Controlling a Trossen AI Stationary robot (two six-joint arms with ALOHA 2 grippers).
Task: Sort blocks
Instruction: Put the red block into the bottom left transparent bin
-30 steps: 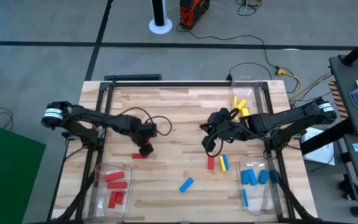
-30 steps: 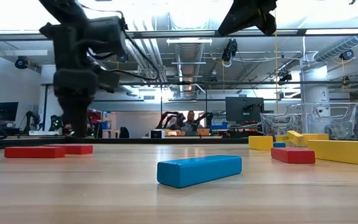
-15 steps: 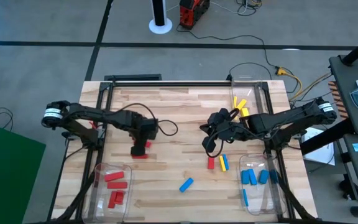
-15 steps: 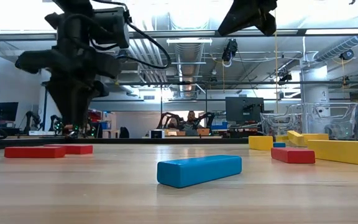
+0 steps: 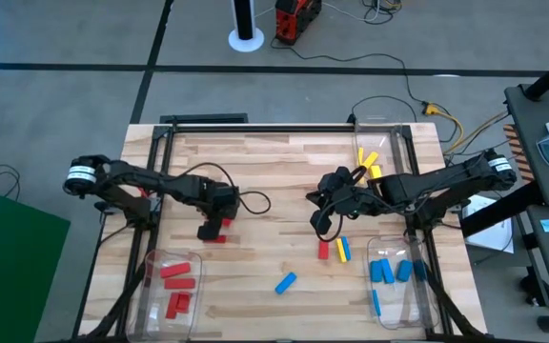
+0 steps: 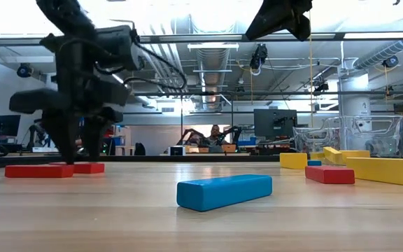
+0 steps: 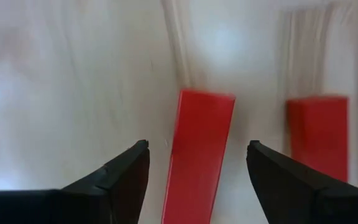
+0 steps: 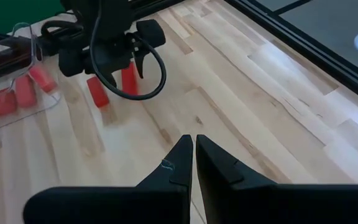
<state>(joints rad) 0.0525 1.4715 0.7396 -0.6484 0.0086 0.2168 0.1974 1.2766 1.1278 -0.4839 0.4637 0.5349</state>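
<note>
Since the earlier frame the left gripper (image 5: 208,229) has dropped lower over two red blocks (image 7: 197,155) at centre-left of the worktop (image 5: 274,162); its fingers (image 7: 117,177) are spread wide, straddling one. The right gripper (image 8: 193,163) waits at centre-right, pinched together and empty. The lower-left bin (image 5: 151,286) holds red blocks, the lower-right bin (image 5: 400,297) blue ones, and the upper-right bin (image 5: 375,124) yellow ones. A blue block (image 5: 285,282) lies loose at lower centre.

The right tool (image 8: 193,163) shows at the near edge with its two dark fingertips pressed together over bare wooden surface (image 8: 241,93). Farther off, the left tool (image 8: 131,59) points down with its fingers spread around one red block (image 8: 128,78), a second red block (image 8: 97,91) lying just beside it. More red blocks (image 8: 17,93) lie in a clear bin (image 8: 33,112) beyond.
</note>
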